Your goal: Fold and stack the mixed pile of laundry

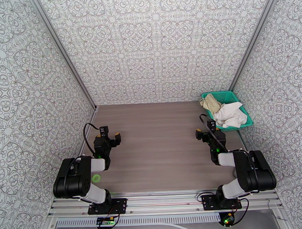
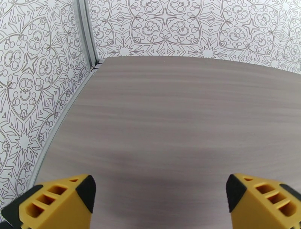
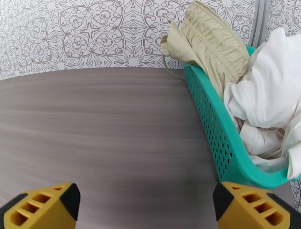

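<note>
Wood-grain table (image 1: 160, 144), left end effector (image 2: 161, 190) spread wide, empty — right end effector (image 3: 146, 197) likewise, near green basket (image 3: 210, 124)

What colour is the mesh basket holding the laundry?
Teal-green. The perforated plastic mesh basket shows best in the right wrist view.

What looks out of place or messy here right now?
The beige shorts spill over the rim of the green basket, their drawstring dangling outside it; the white T-shirt lies crumpled inside.
</note>
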Action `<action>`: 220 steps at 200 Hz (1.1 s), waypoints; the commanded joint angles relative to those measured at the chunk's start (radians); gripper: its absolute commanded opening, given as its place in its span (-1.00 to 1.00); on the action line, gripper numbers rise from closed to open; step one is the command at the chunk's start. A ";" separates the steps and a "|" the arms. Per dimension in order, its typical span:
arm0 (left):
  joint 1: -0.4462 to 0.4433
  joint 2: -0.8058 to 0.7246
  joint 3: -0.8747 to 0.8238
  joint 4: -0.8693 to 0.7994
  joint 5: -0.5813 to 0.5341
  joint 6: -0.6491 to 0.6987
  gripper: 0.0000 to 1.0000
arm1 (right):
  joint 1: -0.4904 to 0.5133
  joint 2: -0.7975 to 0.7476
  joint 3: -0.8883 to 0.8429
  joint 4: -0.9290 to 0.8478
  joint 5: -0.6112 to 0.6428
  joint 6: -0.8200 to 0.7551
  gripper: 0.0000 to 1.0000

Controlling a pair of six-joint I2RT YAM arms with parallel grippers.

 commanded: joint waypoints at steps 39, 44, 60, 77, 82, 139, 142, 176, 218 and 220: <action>-0.130 -0.354 0.123 -0.523 -0.263 -0.071 0.99 | 0.057 -0.150 -0.065 0.020 0.141 -0.011 0.98; -0.132 -0.399 0.134 -0.578 -0.267 -0.099 0.99 | 0.058 -0.196 -0.041 -0.077 0.154 0.000 0.98; -0.123 -0.545 0.151 -0.704 -0.195 -0.187 0.99 | 0.062 -0.325 0.032 -0.342 0.160 0.083 0.98; -0.105 -0.651 0.159 -0.740 0.025 -0.266 0.99 | 0.062 -0.453 0.117 -0.616 0.188 0.210 0.98; -0.105 -0.657 0.183 -0.768 0.086 -0.291 0.99 | 0.061 -0.482 0.155 -0.707 0.200 0.262 0.98; -0.408 -0.491 0.608 -1.154 0.504 -0.082 0.88 | -0.172 -0.208 0.912 -1.582 0.030 0.406 0.98; -0.423 -0.477 0.624 -1.163 0.535 -0.067 0.88 | -0.189 -0.182 0.947 -1.612 0.026 0.410 0.98; -0.532 -0.380 0.710 -1.175 0.756 0.047 0.87 | -0.366 0.070 1.225 -1.764 -0.057 0.411 0.97; -0.530 -0.335 0.673 -1.119 0.836 0.011 0.89 | -0.377 0.317 1.411 -1.813 -0.037 0.364 0.95; -0.530 -0.333 0.670 -1.114 0.836 0.009 0.89 | -0.376 0.326 1.415 -1.814 -0.035 0.362 0.95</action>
